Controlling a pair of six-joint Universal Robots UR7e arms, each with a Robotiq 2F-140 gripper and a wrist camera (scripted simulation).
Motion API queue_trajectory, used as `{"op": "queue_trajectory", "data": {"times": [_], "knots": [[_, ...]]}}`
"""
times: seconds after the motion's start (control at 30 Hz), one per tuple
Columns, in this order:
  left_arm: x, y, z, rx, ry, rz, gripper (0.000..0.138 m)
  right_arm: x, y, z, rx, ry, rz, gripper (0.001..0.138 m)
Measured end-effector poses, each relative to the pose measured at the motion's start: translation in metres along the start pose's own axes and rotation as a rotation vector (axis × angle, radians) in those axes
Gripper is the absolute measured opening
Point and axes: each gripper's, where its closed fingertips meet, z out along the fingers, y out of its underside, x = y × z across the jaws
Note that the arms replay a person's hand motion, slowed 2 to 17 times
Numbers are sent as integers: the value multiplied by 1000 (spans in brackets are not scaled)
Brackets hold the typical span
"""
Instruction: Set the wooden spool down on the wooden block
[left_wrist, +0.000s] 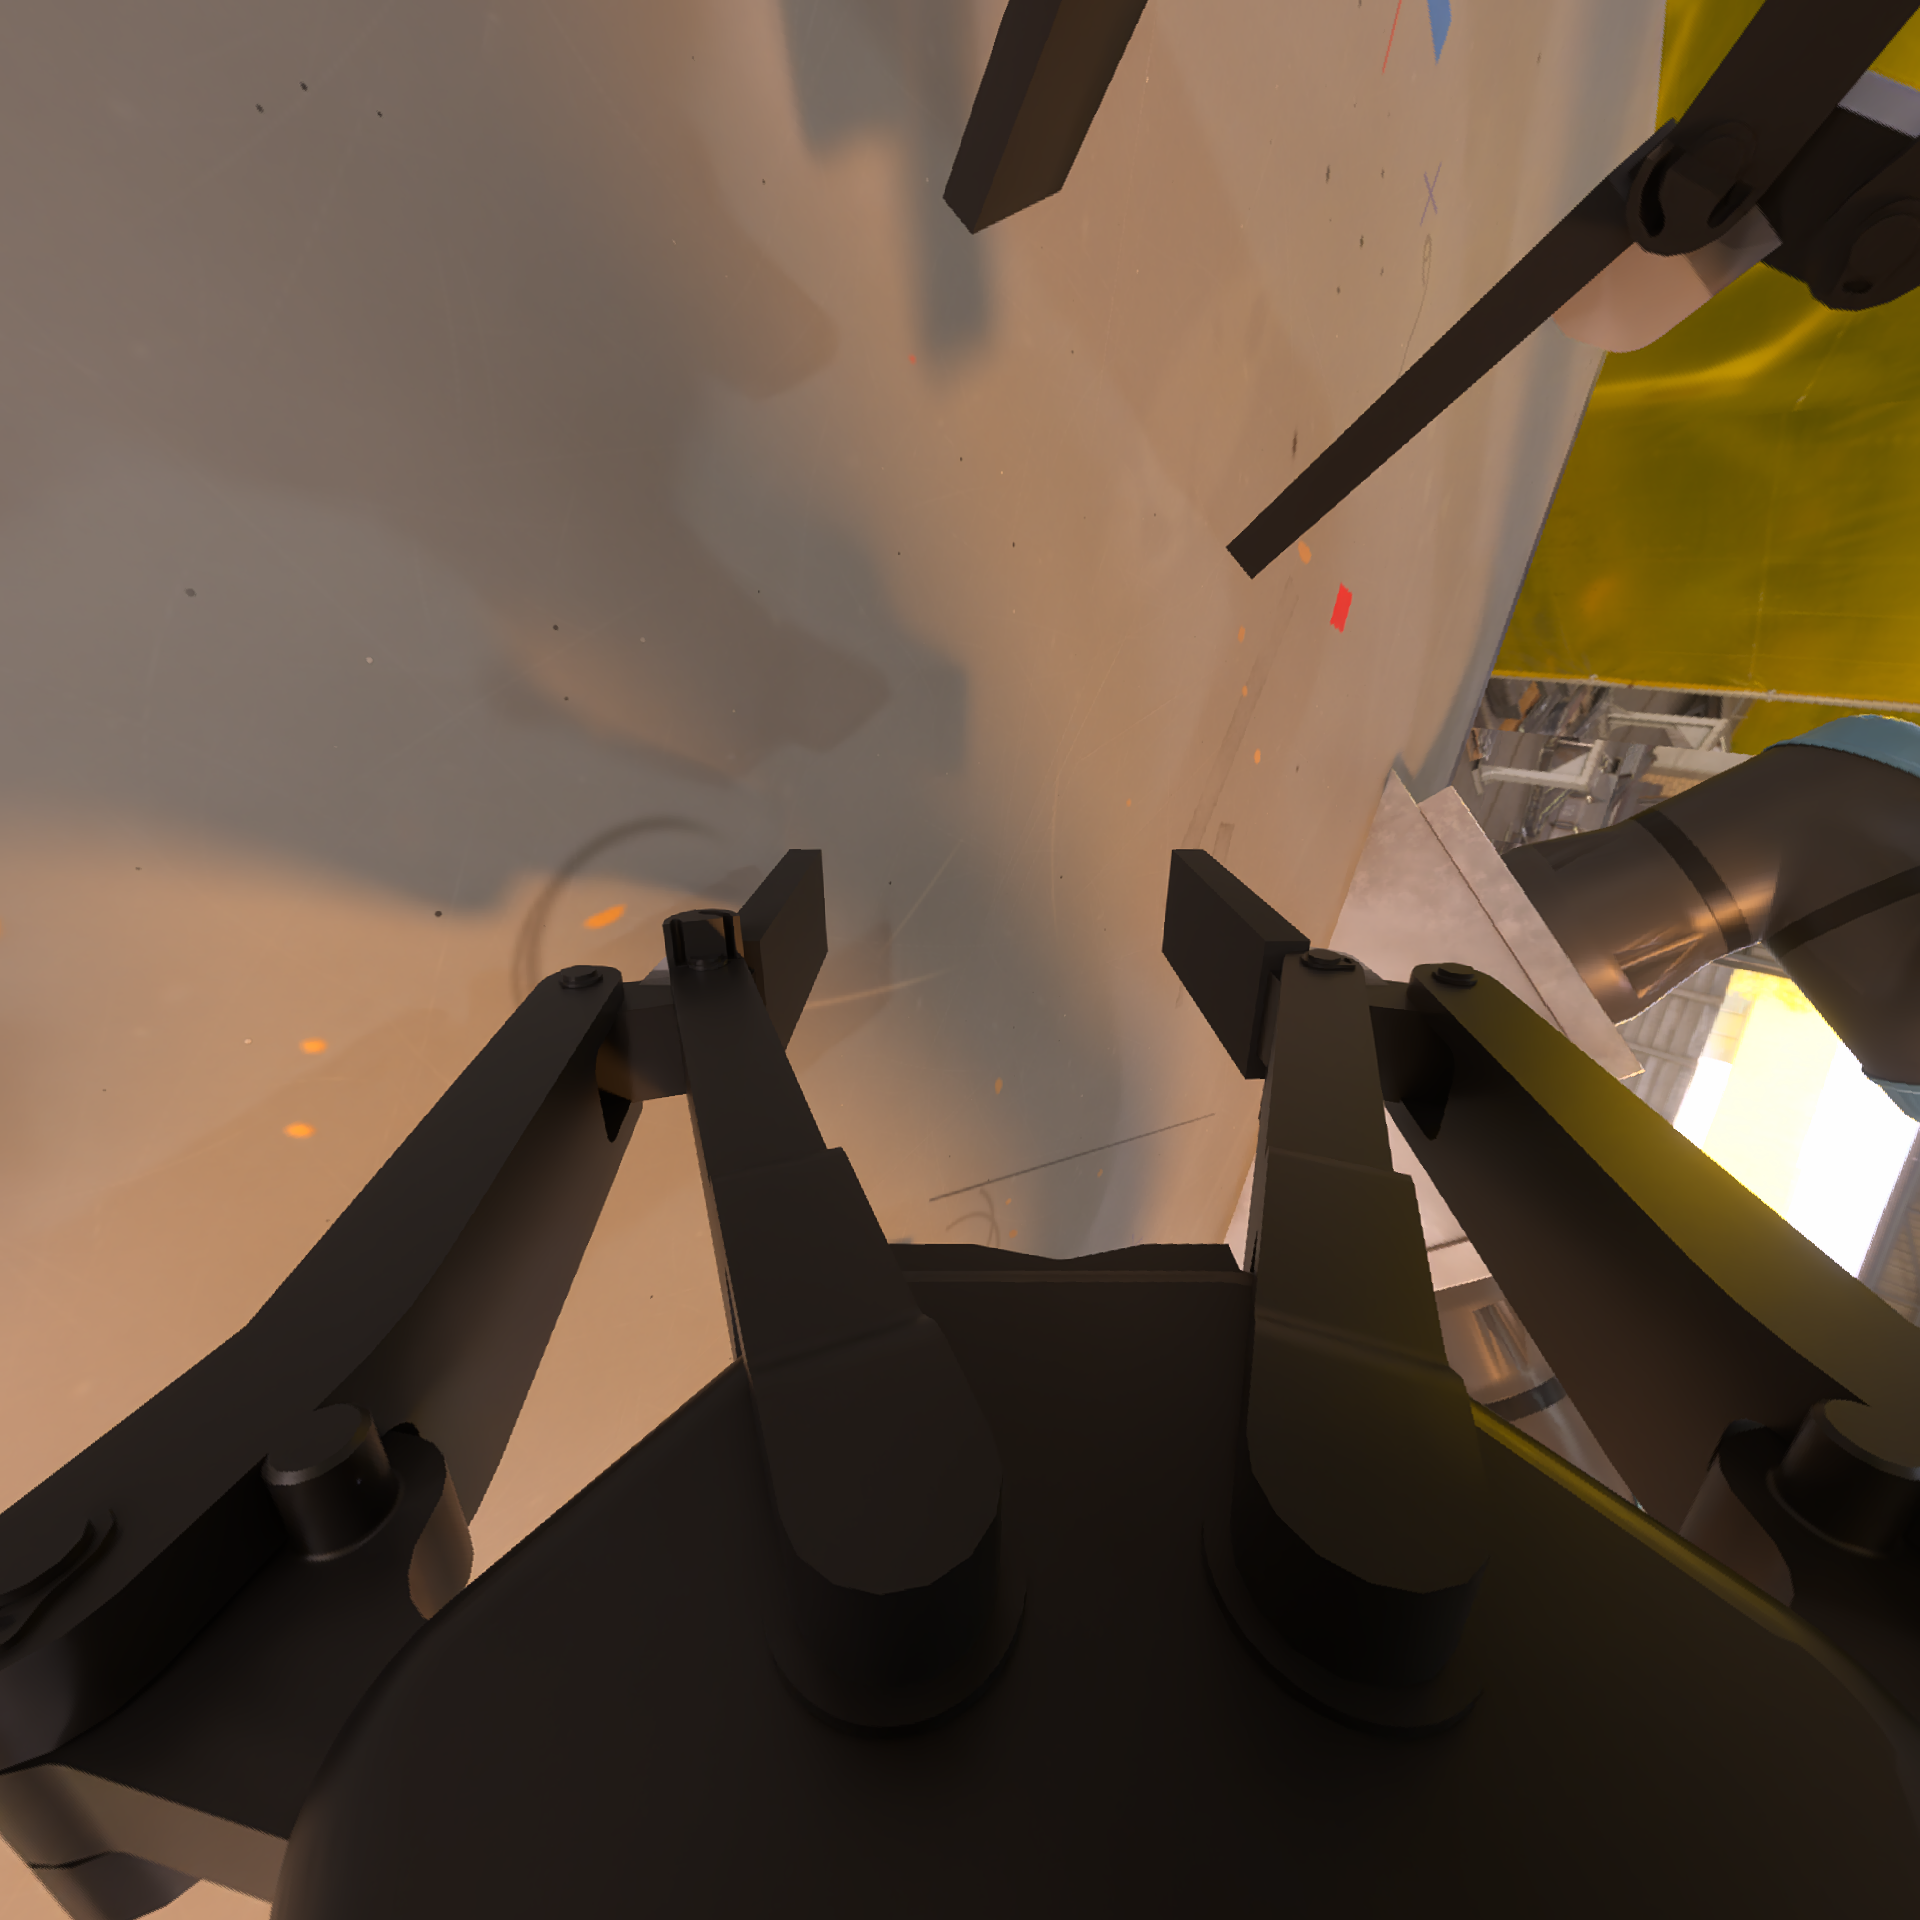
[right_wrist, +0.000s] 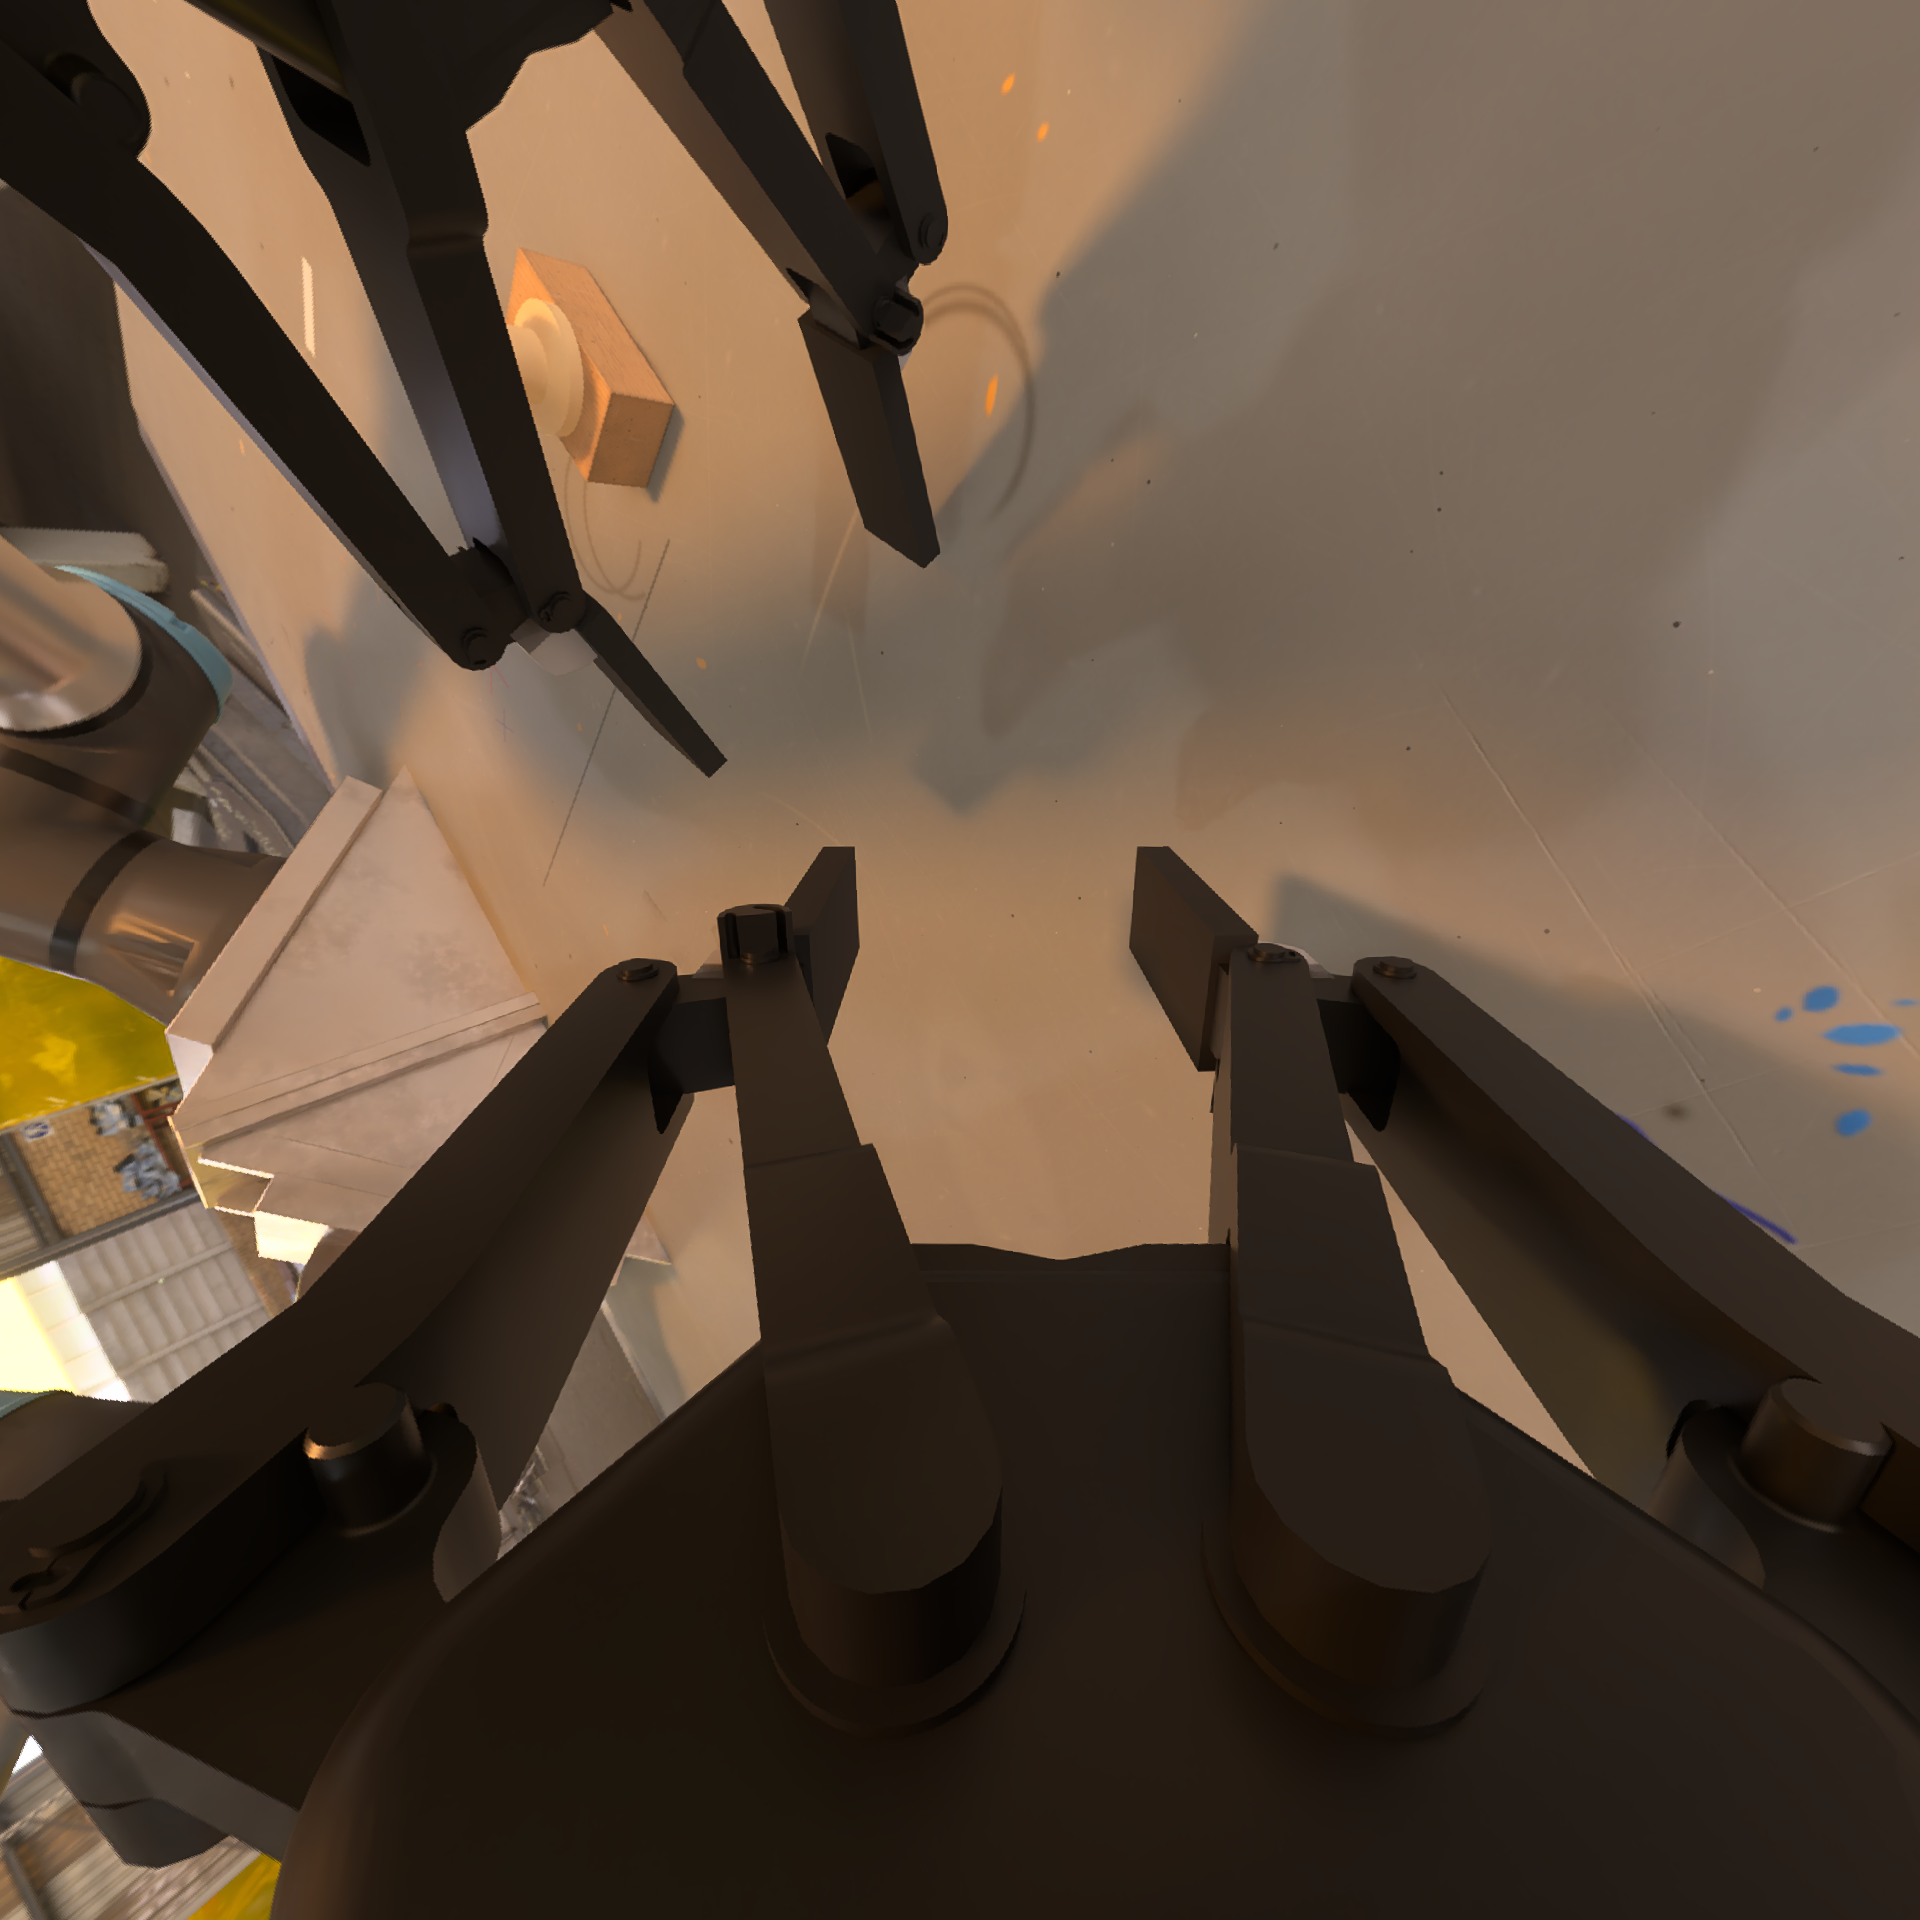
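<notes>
In the right wrist view a pale wooden spool (right_wrist: 551, 358) rests on a tan wooden block (right_wrist: 613, 390) on the table at the upper left, partly hidden behind the left arm's fingers. My right gripper (right_wrist: 992, 935) is open and empty above bare table. The left gripper (right_wrist: 821, 665) shows there too, open, hanging near the block. In the left wrist view my left gripper (left_wrist: 992, 935) is open and empty, and the right gripper's fingers (left_wrist: 1351, 457) hang at the upper right. Neither spool nor block shows in that view.
The tabletop (right_wrist: 1351, 520) is beige with scuffs, orange flecks and blue paint spots (right_wrist: 1849, 1034). A light grey mounting plate (right_wrist: 353, 987) and an arm's base lie at the table edge. A yellow curtain (left_wrist: 1766, 499) hangs beyond the table.
</notes>
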Motion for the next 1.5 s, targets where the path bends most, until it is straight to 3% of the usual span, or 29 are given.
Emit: {"op": "queue_trajectory", "data": {"times": [0.47,1.13,1.5], "knots": [[1,-3,-1,45,-6,-2,86,-7,-8,-4,75,92,-19,72],[5,-5,-3,144,-28,11,85,-4,-7,-8,199,343,17,75],[5,-7,-2,216,-34,5,86,-13,-9,-4,276,371,24,75]]}}
